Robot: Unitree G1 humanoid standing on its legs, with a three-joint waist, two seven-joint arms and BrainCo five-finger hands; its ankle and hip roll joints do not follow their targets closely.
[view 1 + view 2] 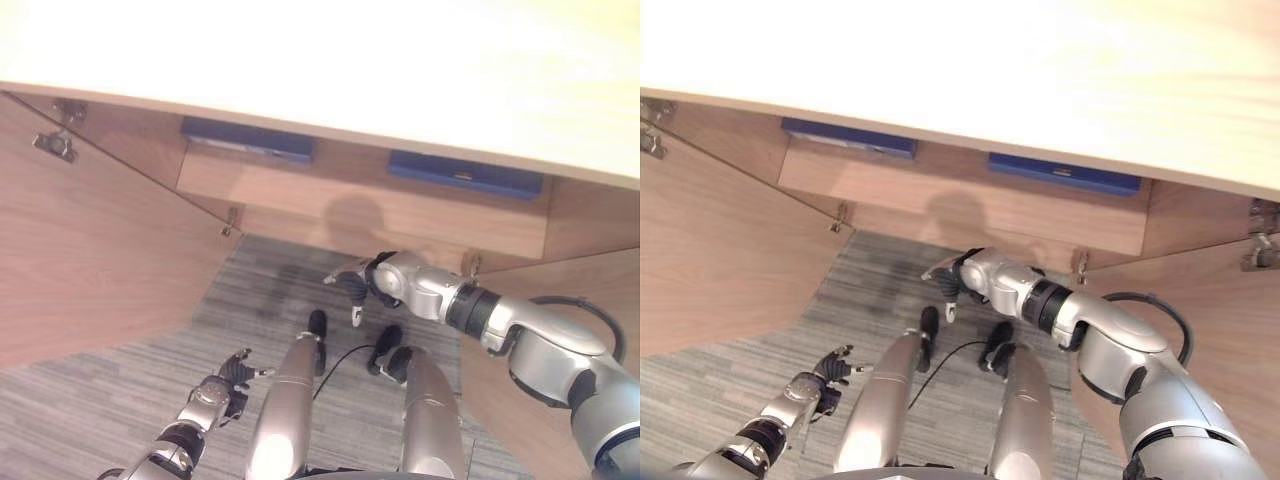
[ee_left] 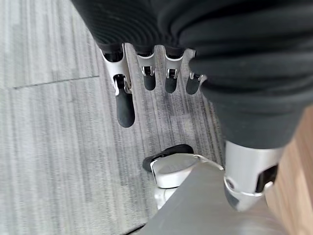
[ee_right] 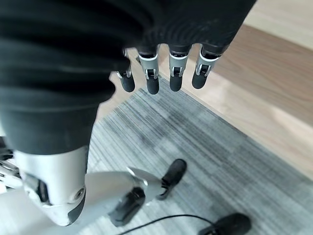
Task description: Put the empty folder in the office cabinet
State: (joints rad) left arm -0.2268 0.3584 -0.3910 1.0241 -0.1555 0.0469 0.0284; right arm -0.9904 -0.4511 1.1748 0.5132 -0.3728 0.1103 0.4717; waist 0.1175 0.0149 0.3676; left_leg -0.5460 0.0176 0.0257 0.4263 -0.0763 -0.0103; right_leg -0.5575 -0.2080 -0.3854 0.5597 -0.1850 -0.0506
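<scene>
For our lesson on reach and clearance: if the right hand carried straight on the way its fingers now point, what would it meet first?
Probably the grey carpet. The right hand, fingers relaxed and holding nothing, points down towards it. Nothing stands between as far as the views show, though depth is unclear.

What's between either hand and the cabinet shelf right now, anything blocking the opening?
Nothing visible blocks it. Both cabinet doors hang open, and the shelf with two blue folders is exposed. The right hand is open in front of it, holding nothing; the left hand is open, low over the carpet.
</scene>
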